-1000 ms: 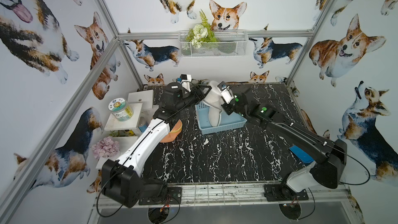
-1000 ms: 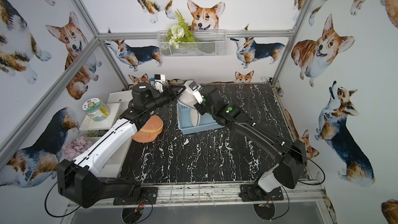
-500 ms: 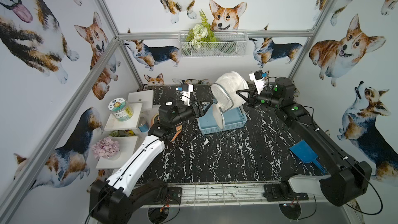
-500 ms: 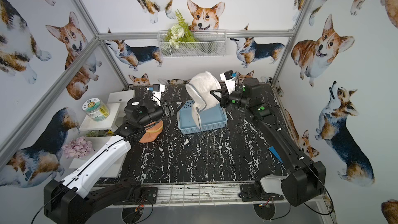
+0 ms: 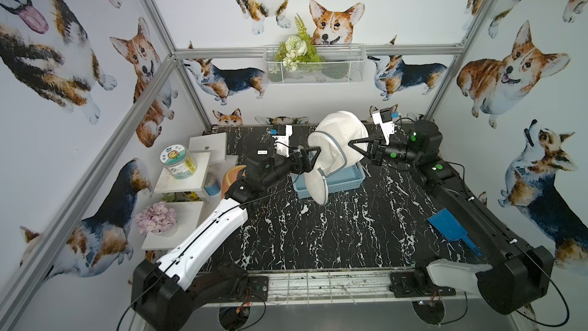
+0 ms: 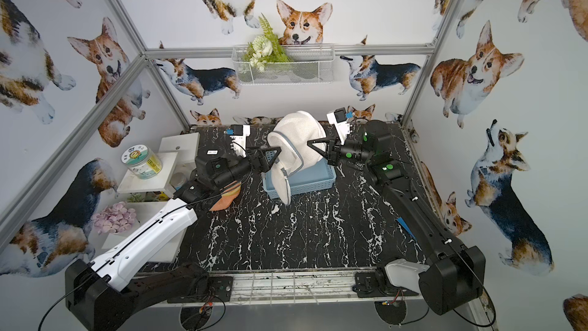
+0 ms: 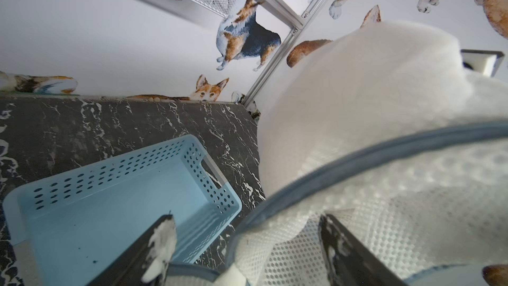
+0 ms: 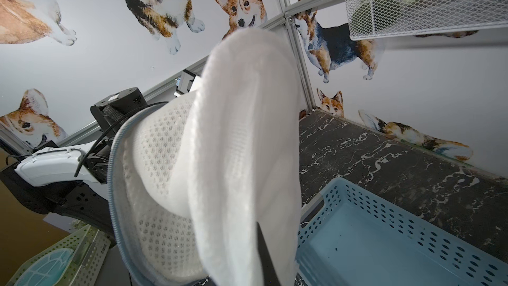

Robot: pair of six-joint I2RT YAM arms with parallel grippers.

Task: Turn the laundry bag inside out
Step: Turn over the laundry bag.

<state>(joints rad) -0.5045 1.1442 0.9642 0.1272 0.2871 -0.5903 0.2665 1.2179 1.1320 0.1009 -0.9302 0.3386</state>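
- Two claws meet at the white mesh laundry bag with grey zip trim (image 5: 337, 141). It hangs in the air over the pale blue perforated plastic basket (image 5: 350, 183).
- Your right gripper (image 5: 352, 145) is pinched tight on the bag's fabric and carries it.
- Your left gripper (image 5: 313, 158) stands wide, with a finger on either side of the zip rim, and grips nothing.
- Step judged: partway through the inversion, at a re-grip on the rim.
- Next move calls for closing your left claw on that rim, then peeling it back over the held fabric.
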